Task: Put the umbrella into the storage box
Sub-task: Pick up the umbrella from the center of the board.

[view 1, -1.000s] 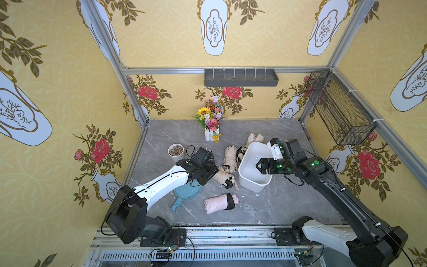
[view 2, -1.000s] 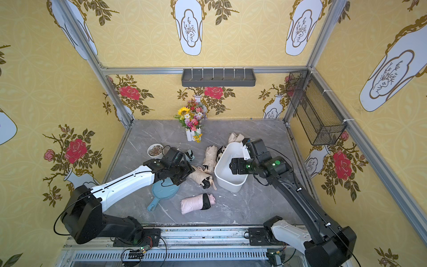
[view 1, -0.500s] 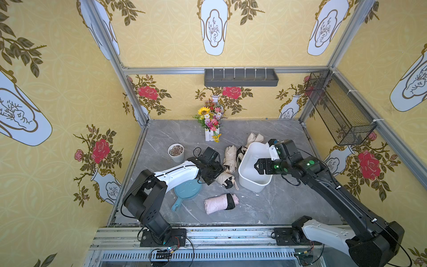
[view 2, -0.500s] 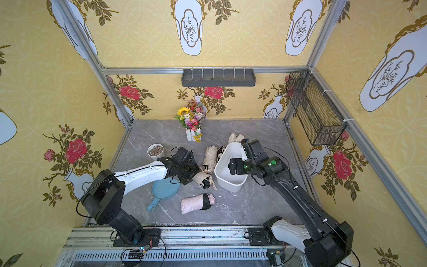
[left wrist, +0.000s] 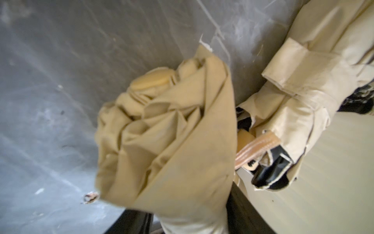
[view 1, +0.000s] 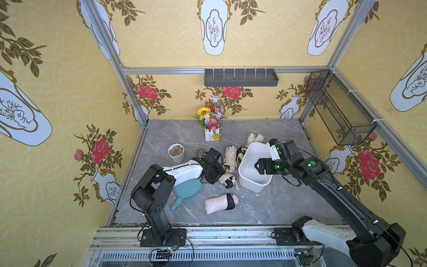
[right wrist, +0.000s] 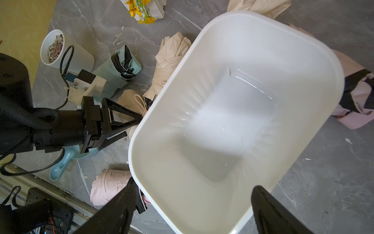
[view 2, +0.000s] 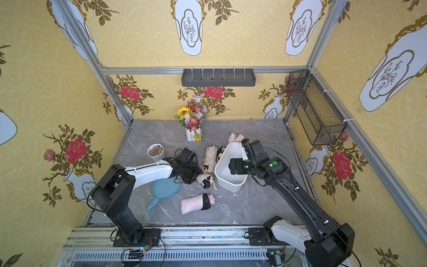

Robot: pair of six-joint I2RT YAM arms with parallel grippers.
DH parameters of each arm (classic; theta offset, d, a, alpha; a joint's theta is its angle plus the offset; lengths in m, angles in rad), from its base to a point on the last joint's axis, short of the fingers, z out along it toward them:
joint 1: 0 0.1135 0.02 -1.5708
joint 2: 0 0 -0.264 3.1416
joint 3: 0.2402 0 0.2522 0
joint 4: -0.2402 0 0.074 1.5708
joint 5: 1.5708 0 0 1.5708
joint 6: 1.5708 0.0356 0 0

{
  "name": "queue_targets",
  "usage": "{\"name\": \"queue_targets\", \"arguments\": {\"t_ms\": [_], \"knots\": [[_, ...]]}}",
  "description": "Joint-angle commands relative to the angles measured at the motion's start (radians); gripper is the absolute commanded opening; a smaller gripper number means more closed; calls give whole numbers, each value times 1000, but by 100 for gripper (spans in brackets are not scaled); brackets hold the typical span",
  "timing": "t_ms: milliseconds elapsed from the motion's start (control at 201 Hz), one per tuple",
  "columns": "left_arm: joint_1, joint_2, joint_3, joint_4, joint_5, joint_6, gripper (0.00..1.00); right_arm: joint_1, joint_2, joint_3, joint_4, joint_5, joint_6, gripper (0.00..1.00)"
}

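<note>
Though both top views hide the left gripper (right wrist: 133,126) under its wrist, the right wrist view shows its jaws either side of the beige umbrella (right wrist: 126,98) beside the storage box (right wrist: 283,50), grip unclear; right gripper (right wrist: 193,185) spread wide above the box.

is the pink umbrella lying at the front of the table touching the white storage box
Apart. Both top views show a strip of bare grey table between the pink umbrella and the near wall of the storage box.
</note>
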Motion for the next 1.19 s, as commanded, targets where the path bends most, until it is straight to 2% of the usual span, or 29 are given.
{"name": "queue_targets", "arguments": {"t_ms": [0, 204, 582, 836, 1045, 1185], "knots": [[-1, 15, -14, -17, -5, 14, 51, 0, 7, 10, 4, 8, 17, 93], [-1, -27, -26, -25, -16, 23, 40, -2, -8, 27, -19, 26, 24, 93], [-1, -221, 18, -183, -103, 96, 33, -43, -24, 2, -40, 14, 54, 93], [-5, -281, 202, -331, -147, 206, 27, -218, -59, 7, -79, -116, 26, 92], [-56, -251, 402, -395, -146, 293, 22, -269, -78, 23, -111, -168, 16, 92], [-98, -224, 490, -376, -137, 358, 22, -275, -94, 23, -66, -310, 2, 92]]}}
